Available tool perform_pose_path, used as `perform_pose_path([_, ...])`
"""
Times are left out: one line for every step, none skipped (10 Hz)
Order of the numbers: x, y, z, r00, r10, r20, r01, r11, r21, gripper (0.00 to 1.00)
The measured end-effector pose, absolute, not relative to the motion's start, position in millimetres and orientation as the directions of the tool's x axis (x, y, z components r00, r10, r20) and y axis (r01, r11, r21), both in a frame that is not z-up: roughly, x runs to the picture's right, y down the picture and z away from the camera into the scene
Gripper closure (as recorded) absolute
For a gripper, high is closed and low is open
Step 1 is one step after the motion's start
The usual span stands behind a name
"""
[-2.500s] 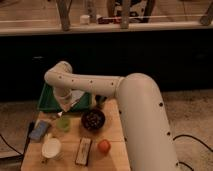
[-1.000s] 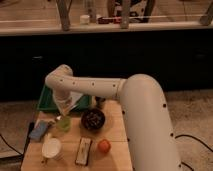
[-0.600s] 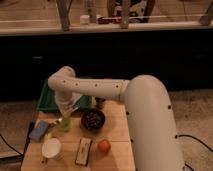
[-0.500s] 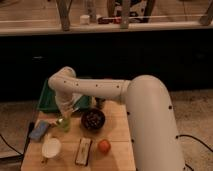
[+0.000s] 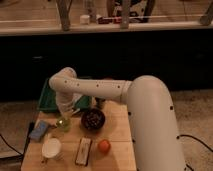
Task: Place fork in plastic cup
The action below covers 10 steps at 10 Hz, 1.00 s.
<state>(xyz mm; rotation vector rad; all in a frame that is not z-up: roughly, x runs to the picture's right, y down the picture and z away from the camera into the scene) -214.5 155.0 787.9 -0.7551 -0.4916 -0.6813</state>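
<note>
The translucent light-green plastic cup (image 5: 63,124) stands on the wooden table, left of the dark round bowl (image 5: 92,119). My gripper (image 5: 64,113) hangs at the end of the white arm, pointing down, right above the cup's mouth. The wrist and arm cover the space over the cup. I cannot make out the fork. It may be hidden by the gripper or inside the cup.
A green tray (image 5: 48,99) lies behind the cup. A blue object (image 5: 39,130) is at the left edge and a larger white cup (image 5: 51,148) at the front left. A flat dark-edged bar (image 5: 83,150) and an orange fruit (image 5: 103,146) are at the front. The wooden table (image 5: 117,125) goes on well to the right of the bowl.
The gripper has moved from over the green tray's edge to just above the green cup. The other objects have not moved.
</note>
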Motion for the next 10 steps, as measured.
perform_pose_path([-215.0,155.9,787.3,0.684,-0.374,0.626,0.711,0.535,-0.457,0.38])
perform_pose_path([-215.4,157.1,787.0,0.685,-0.370,0.628,0.710,0.533,-0.460,0.26])
perform_pose_path([-215.9,157.8,786.8,0.685,-0.368,0.629,0.710,0.532,-0.461,0.21])
perform_pose_path([-216.8,158.7,786.4,0.684,-0.366,0.631,0.710,0.532,-0.461,0.20])
perform_pose_path([-218.3,159.2,786.3,0.683,-0.363,0.634,0.709,0.536,-0.458,0.20])
perform_pose_path([-219.5,159.3,785.8,0.682,-0.362,0.636,0.710,0.537,-0.456,0.20])
perform_pose_path([-220.6,159.6,785.7,0.681,-0.360,0.637,0.709,0.539,-0.454,0.20])
perform_pose_path([-220.9,159.4,785.9,0.682,-0.359,0.638,0.709,0.540,-0.454,0.20])
perform_pose_path([-221.9,158.7,786.0,0.681,-0.359,0.638,0.709,0.541,-0.452,0.20])
perform_pose_path([-222.8,158.0,785.9,0.681,-0.360,0.638,0.709,0.542,-0.451,0.20])
